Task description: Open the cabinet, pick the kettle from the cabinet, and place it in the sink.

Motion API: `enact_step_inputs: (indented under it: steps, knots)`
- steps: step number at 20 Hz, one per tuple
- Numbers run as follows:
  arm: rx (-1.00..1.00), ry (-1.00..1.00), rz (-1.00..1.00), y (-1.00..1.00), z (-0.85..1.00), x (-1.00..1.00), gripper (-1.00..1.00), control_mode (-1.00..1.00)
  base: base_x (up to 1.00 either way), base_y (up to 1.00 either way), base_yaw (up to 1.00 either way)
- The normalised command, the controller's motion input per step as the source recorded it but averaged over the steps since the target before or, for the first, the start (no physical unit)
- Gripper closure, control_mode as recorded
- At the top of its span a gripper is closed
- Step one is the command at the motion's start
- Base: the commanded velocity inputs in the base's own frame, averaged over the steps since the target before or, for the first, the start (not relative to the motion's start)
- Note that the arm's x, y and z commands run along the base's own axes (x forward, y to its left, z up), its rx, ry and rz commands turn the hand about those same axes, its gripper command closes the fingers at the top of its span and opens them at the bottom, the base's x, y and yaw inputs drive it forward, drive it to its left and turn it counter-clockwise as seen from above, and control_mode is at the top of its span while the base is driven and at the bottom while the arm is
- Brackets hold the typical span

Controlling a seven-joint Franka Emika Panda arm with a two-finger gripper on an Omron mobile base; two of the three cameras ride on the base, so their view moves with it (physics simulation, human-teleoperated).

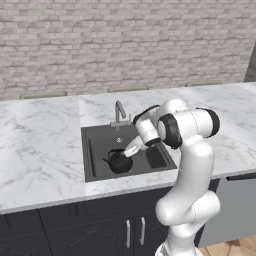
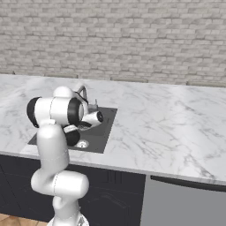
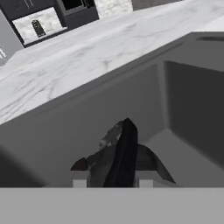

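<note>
Left of the sink (image 1: 95, 145), seen from the left base camera: bare white marble counter (image 1: 40, 145), cut off at the frame edge. Below the sink: black base cabinets (image 1: 100, 230) with two short silver handles, lower parts cropped. Behind the sink, at its back rim: small silver faucet (image 1: 119, 114), upright. Inside the sink, toward the front and centre: kettle (image 1: 119, 161), glossy black, spout to the left, base apparently a little above the basin floor. Directly above the kettle: gripper (image 1: 127, 153), reaching down from the right, fingertips lost against the black body. Right of the sink: white arm, covering the basin's right rim and part of the counter.

From the right base camera: sink (image 2: 106, 128) largely hidden behind the arm; kettle's black body visible beside the arm; round silver drain (image 2: 81, 144) visible under the elbow; faucet (image 2: 82, 93) partly masked by the upper link.

From the hand camera: kettle handle (image 3: 124, 153) as a thin dark arch rising between the two pale finger bases; kettle body (image 3: 113, 159) mostly cut off by the lower edge; grey sink walls (image 3: 183, 109) behind. Fingers drawn close on either side of the handle, pinching it; actual pad contact hidden.
</note>
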Motion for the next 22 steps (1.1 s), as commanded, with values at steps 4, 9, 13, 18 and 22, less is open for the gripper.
enact_step_inputs:
  steps: [4,9,13,18,22]
  knots:
    - [0.00,0.00,0.07,0.00,-0.27,0.18,1.00,-1.00,0.00,0.00,0.00]
    - [-0.02,0.00,0.06,0.01,-0.25,0.18,1.00,-1.00,0.00,0.00,0.00]
    - [-0.05,0.00,0.04,0.03,-0.25,0.18,1.00,-1.00,0.00,0.00,0.00]
    - [-0.06,0.00,0.04,0.01,-0.24,0.17,1.00,-1.00,0.00,0.00,0.00]
    - [-0.04,0.00,0.03,0.00,-0.24,0.17,1.00,-1.00,0.00,0.00,0.00]
